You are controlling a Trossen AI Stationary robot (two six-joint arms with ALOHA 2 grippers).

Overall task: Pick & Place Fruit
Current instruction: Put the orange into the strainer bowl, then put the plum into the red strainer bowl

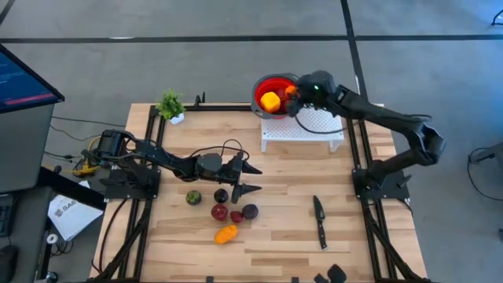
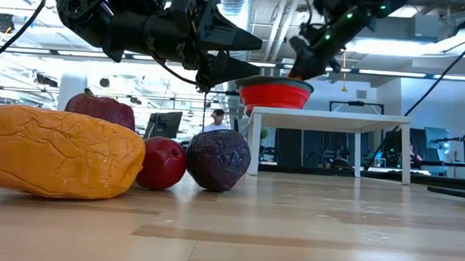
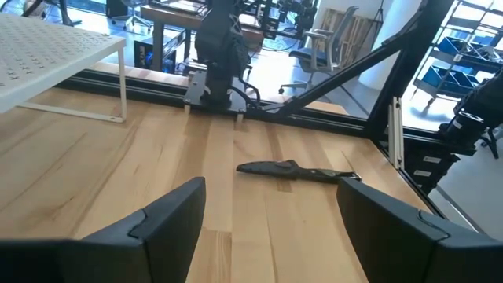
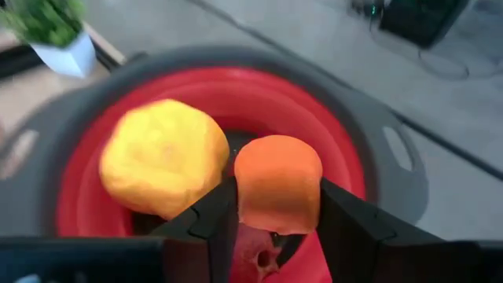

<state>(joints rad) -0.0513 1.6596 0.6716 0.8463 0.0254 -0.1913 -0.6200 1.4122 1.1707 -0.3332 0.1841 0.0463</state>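
Yellow fruit point(image 1: 270, 101) sits in the bowl; orange piece point(image 4: 278, 183) held above it. Green point(image 1: 192, 197), black point(image 1: 221, 196), two red point(image 1: 219, 211), purple point(image 1: 250, 211), orange-yellow point(image 1: 226, 233) pieces cluster near table's front-centre.

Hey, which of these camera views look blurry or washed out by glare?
Right wrist view: the red bowl rim and the plant are smeared, while the orange fruit is fairly sharp. Low view: bright ceiling lights behind, the near orange fruit slightly soft. Left wrist view: window glare beyond the knife.

The left gripper point(image 3: 271, 216) hung wide open above the wooden table point(image 3: 118, 169). Ahead lay what looked like a black-handled knife point(image 3: 295, 170), near a white perforated rack point(image 3: 55, 55).
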